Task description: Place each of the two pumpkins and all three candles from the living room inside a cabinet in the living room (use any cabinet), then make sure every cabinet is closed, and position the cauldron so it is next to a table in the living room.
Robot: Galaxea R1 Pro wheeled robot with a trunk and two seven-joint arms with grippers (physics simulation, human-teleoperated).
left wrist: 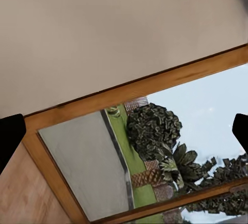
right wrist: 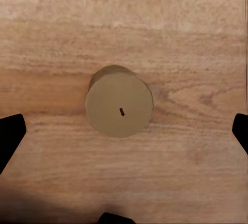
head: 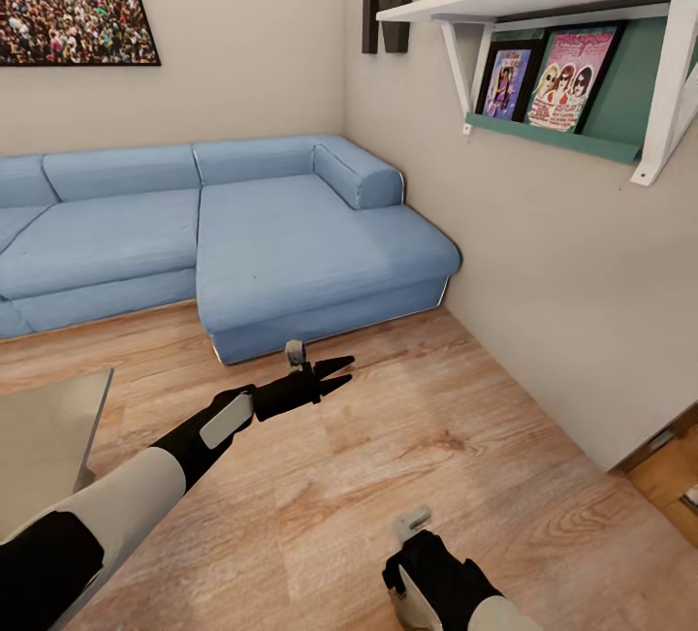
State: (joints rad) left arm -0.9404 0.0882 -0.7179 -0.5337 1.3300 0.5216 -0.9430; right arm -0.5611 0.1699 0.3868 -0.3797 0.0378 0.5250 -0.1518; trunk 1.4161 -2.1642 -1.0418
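Wood floor [right wrist: 196, 38], living room: 1 tan candle [right wrist: 119, 107] stands upright directly under right gripper [right wrist: 124, 131], fingers spread wide. Left gripper [head: 334, 371] spread, empty, farther off.

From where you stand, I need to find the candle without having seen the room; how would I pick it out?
Start at the blue corner sofa and come forward over the wood floor to the right gripper. The candle stands upright on the floor straight below that open gripper, between its fingers and touching neither. It is a short tan cylinder with a small dark wick, alone on bare planks.
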